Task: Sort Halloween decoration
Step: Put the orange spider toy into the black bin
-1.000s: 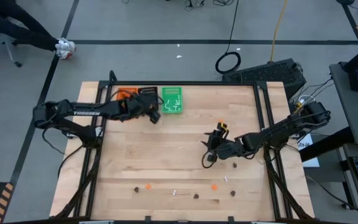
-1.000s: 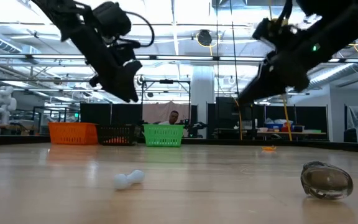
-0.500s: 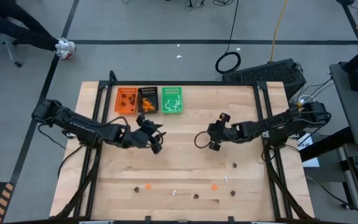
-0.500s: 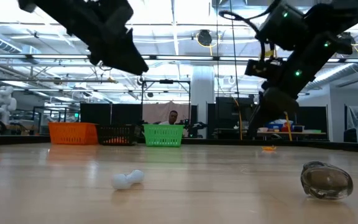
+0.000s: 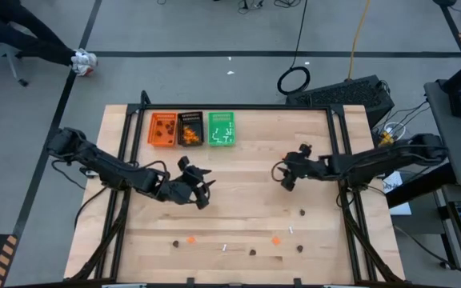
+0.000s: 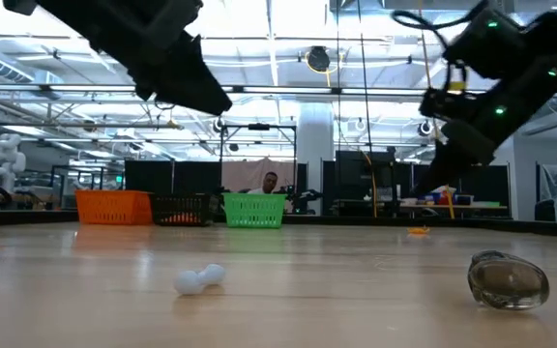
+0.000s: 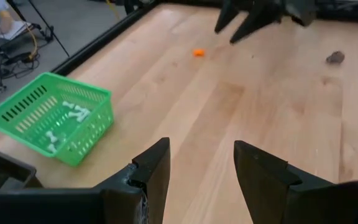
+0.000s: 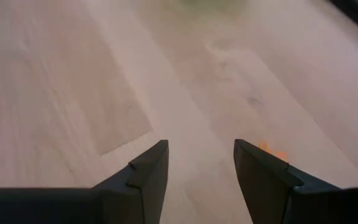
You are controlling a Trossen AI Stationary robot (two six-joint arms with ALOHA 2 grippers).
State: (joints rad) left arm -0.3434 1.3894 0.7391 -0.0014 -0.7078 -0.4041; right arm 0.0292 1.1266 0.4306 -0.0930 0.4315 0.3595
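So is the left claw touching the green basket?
Apart. The high view shows bare table between the left gripper and the green basket; its wrist view shows open, empty fingers.

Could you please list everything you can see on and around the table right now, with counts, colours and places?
Trays: three in a row at the table's far edge, orange tray, black tray, green tray.
White sticks: several inside the green tray; two loose ones near the front edge, one.
Orange blobs: some in the black tray; two loose near the front edge, one.
Dark brown blobs: some in the orange tray; about four loose toward the front, one.
Table: one, light wood.
People: two, one in the room behind, one at the far left, legs showing.
Left gripper: open, empty, above mid-table.
Right gripper: open, empty, right of centre.
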